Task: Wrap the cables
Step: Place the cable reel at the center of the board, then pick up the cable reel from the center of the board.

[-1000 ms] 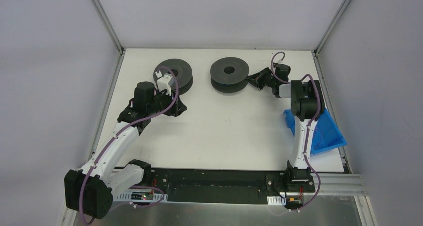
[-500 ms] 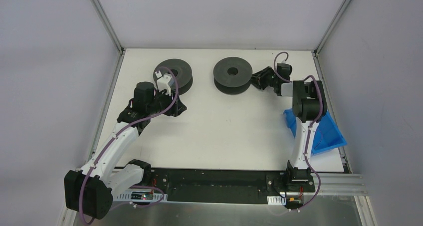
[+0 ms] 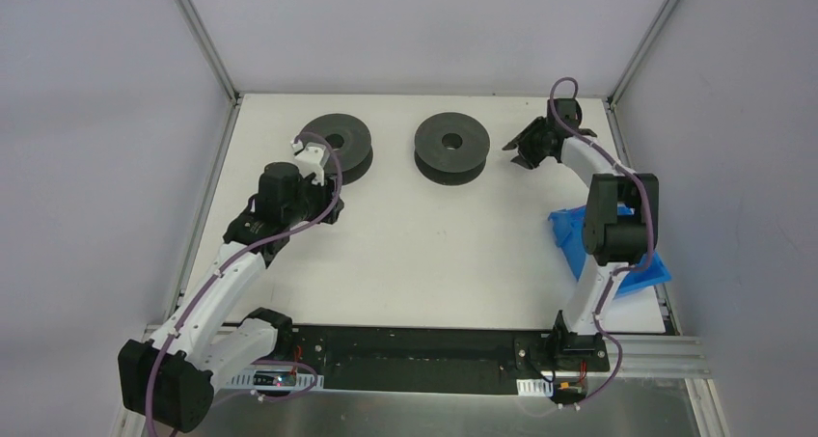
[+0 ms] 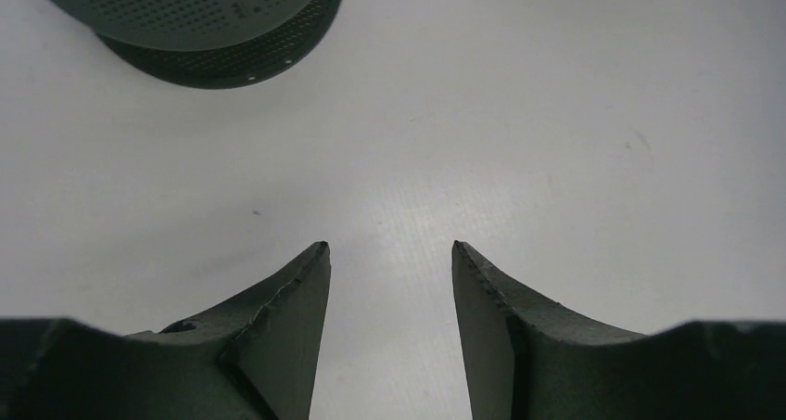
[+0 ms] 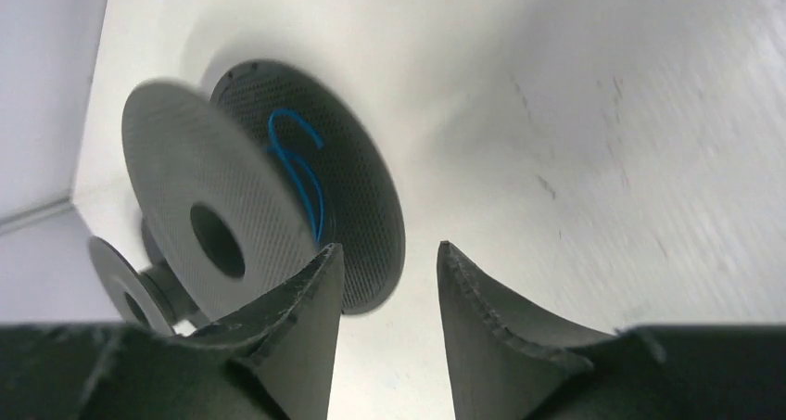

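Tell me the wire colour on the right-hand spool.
Blue wire on the spool; right wrist view shows it best.

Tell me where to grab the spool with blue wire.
Probably the upper flange rim of the right spool, from its right side, where the open right gripper faces it. It lies flat, and the gap around the blue cable lets one finger slip beneath.

1 overhead, 2 low wrist views, spools (image 3: 449, 148) shared
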